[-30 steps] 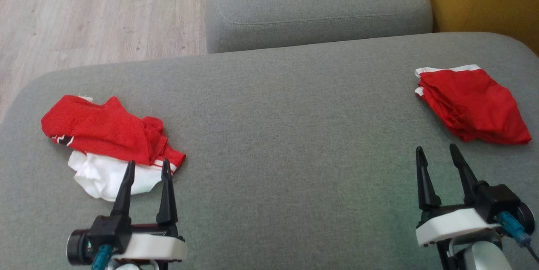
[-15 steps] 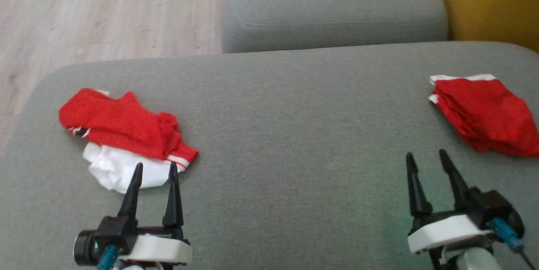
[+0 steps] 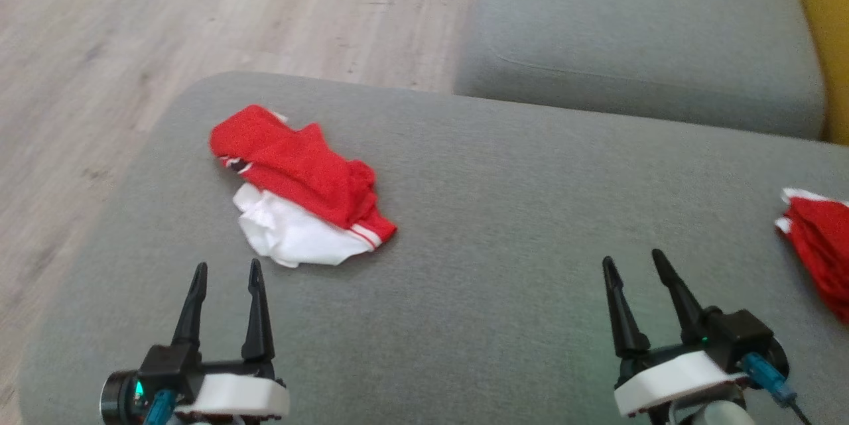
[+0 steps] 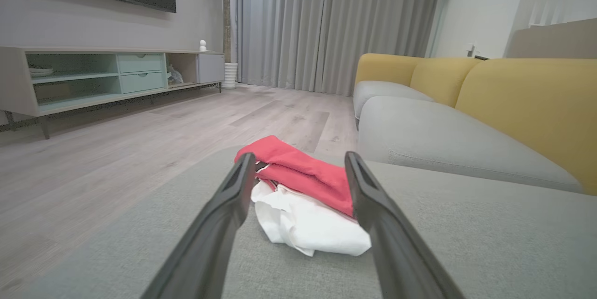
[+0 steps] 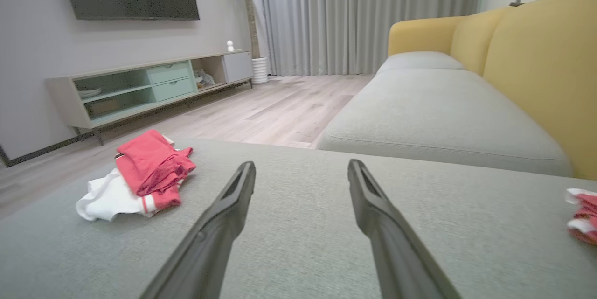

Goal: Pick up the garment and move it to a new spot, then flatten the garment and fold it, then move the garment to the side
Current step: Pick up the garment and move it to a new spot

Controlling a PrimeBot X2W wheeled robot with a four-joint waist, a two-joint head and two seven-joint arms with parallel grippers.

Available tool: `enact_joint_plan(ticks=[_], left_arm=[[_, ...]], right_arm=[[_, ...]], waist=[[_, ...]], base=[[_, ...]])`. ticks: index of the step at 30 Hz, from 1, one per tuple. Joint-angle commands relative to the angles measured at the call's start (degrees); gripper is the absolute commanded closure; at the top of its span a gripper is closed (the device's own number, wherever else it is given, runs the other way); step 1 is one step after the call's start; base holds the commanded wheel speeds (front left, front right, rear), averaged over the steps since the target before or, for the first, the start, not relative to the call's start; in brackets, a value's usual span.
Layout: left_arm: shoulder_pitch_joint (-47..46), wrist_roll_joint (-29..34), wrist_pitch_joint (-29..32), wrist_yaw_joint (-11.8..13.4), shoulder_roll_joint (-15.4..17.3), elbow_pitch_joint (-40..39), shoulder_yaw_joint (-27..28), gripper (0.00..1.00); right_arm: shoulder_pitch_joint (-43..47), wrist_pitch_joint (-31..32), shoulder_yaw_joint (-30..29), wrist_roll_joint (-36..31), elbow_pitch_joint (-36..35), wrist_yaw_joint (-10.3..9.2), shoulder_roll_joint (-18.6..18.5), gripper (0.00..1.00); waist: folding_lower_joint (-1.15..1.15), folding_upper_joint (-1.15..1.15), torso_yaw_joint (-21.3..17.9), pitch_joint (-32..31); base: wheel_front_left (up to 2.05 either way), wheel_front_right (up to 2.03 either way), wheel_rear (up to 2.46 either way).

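Wooden floor [image 3: 132, 47] occupies the far left, beyond the rounded edge of the grey seat cushion [image 3: 497, 226] that carries everything else. The garment [image 3: 298, 173] lies crumpled on the left part of this cushion. Its red portion is heaped over a white portion that spills out toward the robot, and a red cuff with white stripes points right.

The left hand [image 3: 226, 270] hovers just short of the white edge without touching it. Its two dark fingers are spread wide with nothing between them. In the left wrist view the garment sits framed between these fingers.

The middle of the cushion is bare fabric. A second grey cushion [image 3: 630, 34] lies beyond it, toward the upper right.

The right hand [image 3: 631, 258] hovers over bare cushion, well apart from the garment, with its fingers likewise spread wide and empty.

A folded red cloth [image 3: 819, 246] with white trim rests at the right edge of the head view, cut off by the frame, near the right hand but clear of it. A yellow backrest [image 3: 822, 14] closes the upper right corner.
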Motion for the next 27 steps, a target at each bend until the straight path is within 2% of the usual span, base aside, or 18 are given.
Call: enact_joint_plan(ticks=[1, 10, 17, 22, 27], left_arm=[[-1.5, 0.5, -0.5, -0.2, 0.1, -1.9, 2.1, 0.0], [-1.0, 1.2, -0.5, -0.9, 0.1, -2.1, 2.8, 0.0], [-5.2, 2.0, -0.5, -2.6, 2.2, -1.0, 3.4, 0.0], [-16.3, 2.5, 2.7, -4.6, 5.4, 2.0, 2.9, 0.0], [-32.3, 0.9, 11.3, -7.7, 9.7, 8.8, 0.4, 0.0]], right_arm=[[-1.0, -0.6, 1.9, 0.6, -1.7, -0.05, -0.3, 0.0], [-0.8, -0.6, 3.9, 2.0, -1.8, -0.05, -0.3, 0.0], [-1.4, -0.6, 4.7, 1.9, -2.2, -0.05, -0.3, 0.0], [-3.1, -0.6, 3.8, 1.1, -3.0, -0.05, -0.3, 0.0], [-6.4, -0.6, 3.7, -0.4, -4.1, -0.05, -0.3, 0.0]], waist=[[0.0, 0.0, 2.5, -0.9], [0.0, 0.0, 4.6, -1.0], [0.0, 0.0, 2.8, 1.9], [0.0, 0.0, 0.1, 7.7], [0.0, 0.0, -3.2, 14.3]], base=[[0.0, 0.0, 0.0], [0.0, 0.0, 0.0], [0.0, 0.0, 0.0], [0.0, 0.0, 0.0], [0.0, 0.0, 0.0]])
